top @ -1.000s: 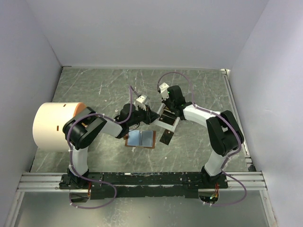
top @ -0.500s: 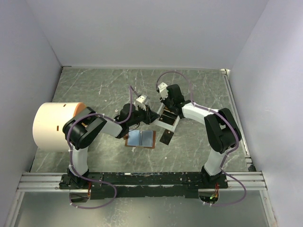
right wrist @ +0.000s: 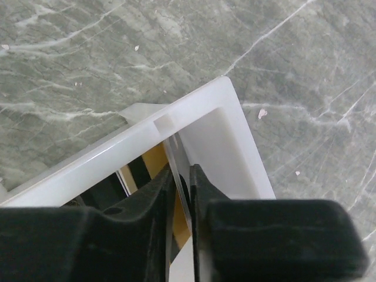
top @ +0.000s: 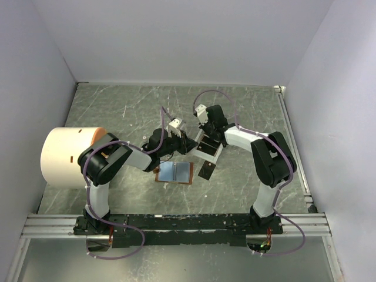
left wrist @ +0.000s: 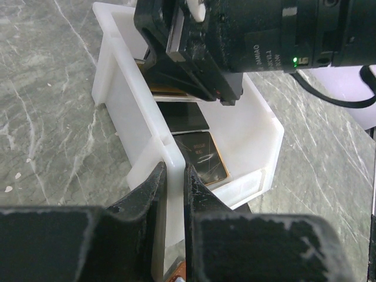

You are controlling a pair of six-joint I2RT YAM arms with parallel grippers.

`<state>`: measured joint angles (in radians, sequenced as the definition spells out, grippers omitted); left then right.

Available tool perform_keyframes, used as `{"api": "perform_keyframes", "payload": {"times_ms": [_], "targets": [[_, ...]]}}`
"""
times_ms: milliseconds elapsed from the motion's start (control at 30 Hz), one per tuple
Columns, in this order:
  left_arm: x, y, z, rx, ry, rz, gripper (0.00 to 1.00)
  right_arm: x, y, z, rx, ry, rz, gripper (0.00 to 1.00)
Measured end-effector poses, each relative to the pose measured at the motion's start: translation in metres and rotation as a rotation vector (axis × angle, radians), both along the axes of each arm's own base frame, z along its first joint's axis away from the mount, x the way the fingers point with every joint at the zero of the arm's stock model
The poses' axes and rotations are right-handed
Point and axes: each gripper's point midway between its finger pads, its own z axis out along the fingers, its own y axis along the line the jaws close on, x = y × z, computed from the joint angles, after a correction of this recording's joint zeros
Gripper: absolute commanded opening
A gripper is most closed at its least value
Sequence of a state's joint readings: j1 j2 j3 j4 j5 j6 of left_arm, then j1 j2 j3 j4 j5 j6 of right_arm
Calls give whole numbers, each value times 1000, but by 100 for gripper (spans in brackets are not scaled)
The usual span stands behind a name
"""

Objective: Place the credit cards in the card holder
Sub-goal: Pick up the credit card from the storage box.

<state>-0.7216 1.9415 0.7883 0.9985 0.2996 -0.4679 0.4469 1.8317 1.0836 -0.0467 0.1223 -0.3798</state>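
Two arms, one tray, one card holder – and a handful of cards

Counted: one left arm (top: pixel 117 158) and one right arm (top: pixel 267 155), each with one two-finger gripper, the left gripper (left wrist: pixel 175 173) and the right gripper (right wrist: pixel 181 176); one white tray (left wrist: pixel 126 111); one card holder (top: pixel 175 172); one cream cylinder (top: pixel 67 155). Of the credit cards (left wrist: pixel 202 155), at least three show in the tray, overlapping – how many lie beneath cannot be told; one more dark card (top: pixel 206 170) lies outside it on the table, and one thin card (right wrist: pixel 175 161) stands between the right fingers, at least five in all.
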Motion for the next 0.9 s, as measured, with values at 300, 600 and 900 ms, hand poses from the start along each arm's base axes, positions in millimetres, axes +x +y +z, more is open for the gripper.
{"api": "perform_keyframes", "payload": {"times_ms": [300,600,900], "targets": [[4,-1,2,3,-2,3,19,-9,-3,20,24,16,-17,0],[11,-3,7,6,20,18,47,-17,-2,49,75,16,-56,0],[19,10,90,-97,28,70,58,-37,4,124,277,-62,-98,3]]}}
